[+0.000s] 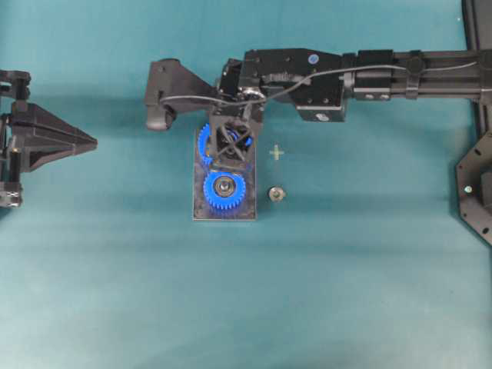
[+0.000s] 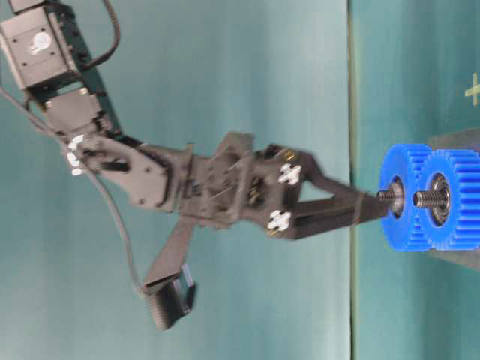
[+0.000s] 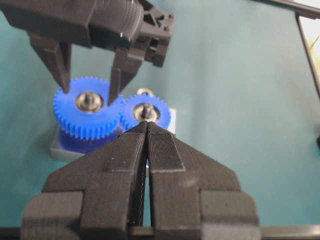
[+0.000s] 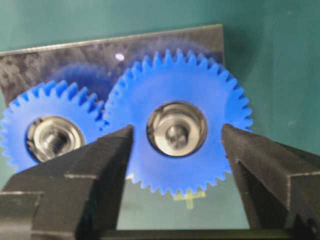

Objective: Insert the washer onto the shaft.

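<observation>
Two meshed blue gears stand on a grey base plate (image 1: 201,214). The large gear (image 4: 180,90) has a steel shaft (image 4: 177,134) through its hub, and a silver washer (image 4: 161,131) lies flat around that shaft. My right gripper (image 4: 177,129) hangs over this gear, open, its fingers (image 3: 56,60) on either side of the hub and apart from the washer. In the overhead view the right gripper (image 1: 229,150) covers that gear. The small gear (image 1: 224,191) sits beside it with a threaded shaft (image 4: 52,140). My left gripper (image 1: 91,142) rests shut and empty at the table's left, also seen as the left gripper (image 3: 146,125).
A small metal part (image 1: 276,194) lies on the green table just right of the base plate, below a pale cross mark (image 1: 277,153). A black frame (image 1: 477,184) stands at the right edge. The right arm (image 1: 400,73) reaches in from the right.
</observation>
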{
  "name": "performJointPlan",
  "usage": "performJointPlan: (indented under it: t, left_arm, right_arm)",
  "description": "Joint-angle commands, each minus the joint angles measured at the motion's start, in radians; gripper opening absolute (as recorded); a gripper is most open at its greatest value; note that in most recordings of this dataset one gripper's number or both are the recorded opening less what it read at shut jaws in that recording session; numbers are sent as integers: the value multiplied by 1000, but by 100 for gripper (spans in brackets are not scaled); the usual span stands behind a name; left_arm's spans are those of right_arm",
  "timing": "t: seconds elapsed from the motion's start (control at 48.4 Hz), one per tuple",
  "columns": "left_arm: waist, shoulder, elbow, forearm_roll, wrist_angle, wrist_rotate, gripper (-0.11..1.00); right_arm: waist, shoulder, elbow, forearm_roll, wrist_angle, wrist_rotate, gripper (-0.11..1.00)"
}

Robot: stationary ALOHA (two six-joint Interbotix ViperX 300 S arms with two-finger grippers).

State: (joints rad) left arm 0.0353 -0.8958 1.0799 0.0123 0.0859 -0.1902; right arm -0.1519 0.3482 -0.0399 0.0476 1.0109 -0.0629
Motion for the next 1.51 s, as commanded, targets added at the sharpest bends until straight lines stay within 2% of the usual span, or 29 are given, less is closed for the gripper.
performJointPlan:
  t: [0.0, 0.31, 0.599, 0.764, 0.991, 1.177, 1.487]
  left_arm:
    - [2, 2, -12, 3, -5, -2, 0]
    - [2, -20, -6, 2, -5, -2, 0]
    - [2, -21, 0, 3, -5, -2, 0]
    - [2, -21, 0, 3, -5, -2, 0]
    - [3, -21, -3, 2, -5, -2, 0]
    - [2, -21, -6, 2, -5, -2, 0]
    - [2, -21, -6, 3, -5, -2, 0]
  right_arm:
    - [-3, -31, -32, -3, 5, -3, 75]
    - [-21, -138, 2, -3, 77, -3, 75]
    - [37, -285, 186, -3, 83, 3, 75]
    - [94, -351, 321, -3, -28, 3, 75]
    - [150, -357, 511, -3, -296, 28, 74]
    - [153, -308, 566, -3, -408, 71, 74]
    - [164, -229, 574, -3, -453, 75, 74]
